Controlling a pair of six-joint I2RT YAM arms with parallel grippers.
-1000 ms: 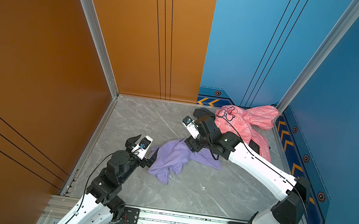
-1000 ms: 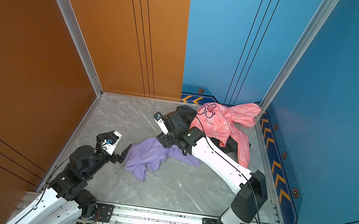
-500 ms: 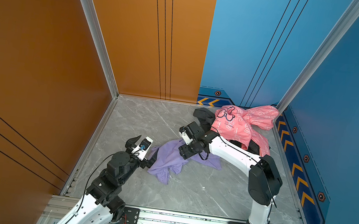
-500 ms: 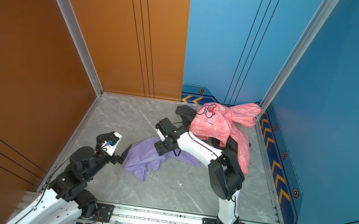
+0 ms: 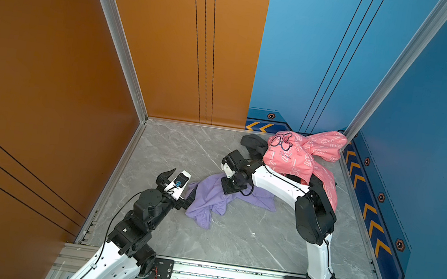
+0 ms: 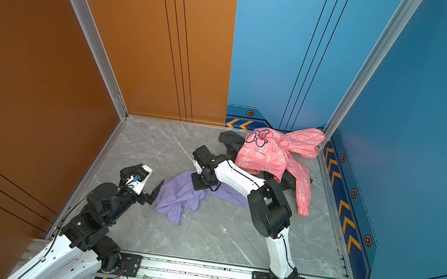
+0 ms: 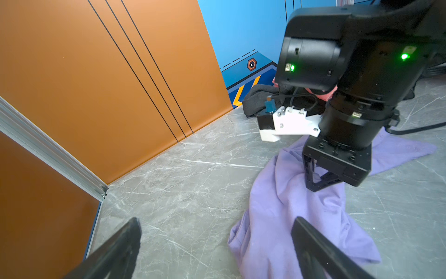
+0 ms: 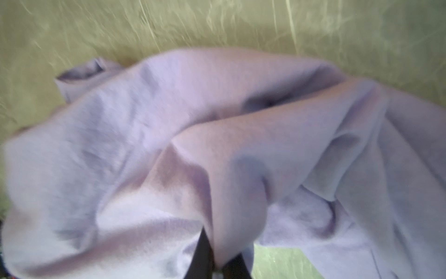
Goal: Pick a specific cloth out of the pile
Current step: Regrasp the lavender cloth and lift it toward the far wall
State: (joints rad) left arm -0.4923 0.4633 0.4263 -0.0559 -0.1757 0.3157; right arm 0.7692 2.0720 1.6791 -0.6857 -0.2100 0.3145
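Observation:
The lilac cloth (image 5: 215, 202) (image 6: 178, 199) lies crumpled on the grey floor, apart from the pile at the back right. The pile is a pink printed garment (image 5: 297, 156) (image 6: 270, 154) on top of a black one (image 5: 252, 144) (image 6: 229, 140). My right gripper (image 5: 228, 189) (image 6: 199, 185) (image 7: 316, 184) points down onto the cloth's far part. In the right wrist view its black fingers (image 8: 202, 256) are shut on a raised fold of the cloth (image 8: 217, 145). My left gripper (image 5: 184, 178) (image 6: 150, 174) (image 7: 216, 222) stands open at the cloth's near left edge (image 7: 277, 217), holding nothing.
An orange wall (image 5: 45, 91) runs along the left and a blue wall (image 5: 438, 146) along the right, with a chevron skirting (image 5: 370, 223). An aluminium rail (image 5: 226, 277) carrying both arm bases closes the front. Bare marble floor (image 5: 247, 238) lies between the cloth and the rail.
The right arm drew its elbow back and up, and its gripper came down on the lilac cloth and shut on a fold. The left arm has stayed put.

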